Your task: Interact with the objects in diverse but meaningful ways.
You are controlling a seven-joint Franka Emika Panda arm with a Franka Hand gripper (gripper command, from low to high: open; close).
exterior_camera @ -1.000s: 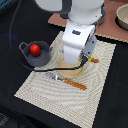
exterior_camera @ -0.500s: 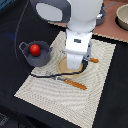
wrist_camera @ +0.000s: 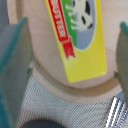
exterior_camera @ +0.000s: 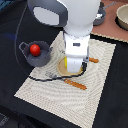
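- Since a second ago the arm is dropping lower over the mat and shifting a little toward the pot; nothing else on the mat is moving that I can make out.
- I am now holding the yellow packet (wrist_camera: 80,40) in the gripper over the beige plate (wrist_camera: 75,92) near the middle of the woven placemat (exterior_camera: 100,90).
- Both fingers (wrist_camera: 14,75) are closed on the packet, one on each side of it; it is being held.
- In the exterior view the wrist is hiding most of the plate (exterior_camera: 62,67), so I am relying on the wrist view for the packet's position.
- Near the placemat's edge at the exterior view's left, the grey pot (exterior_camera: 36,54) is sitting with the red tomato (exterior_camera: 35,49) inside it; I am judging that bit as already done.
- An orange-handled piece of cutlery (exterior_camera: 76,83) is lying just beside the plate, and another orange handle (exterior_camera: 93,60) is poking out beyond the wrist.
- As I read it, the packet pick is already made: only setting it down and letting go are left, and the cutlery looks untouched.
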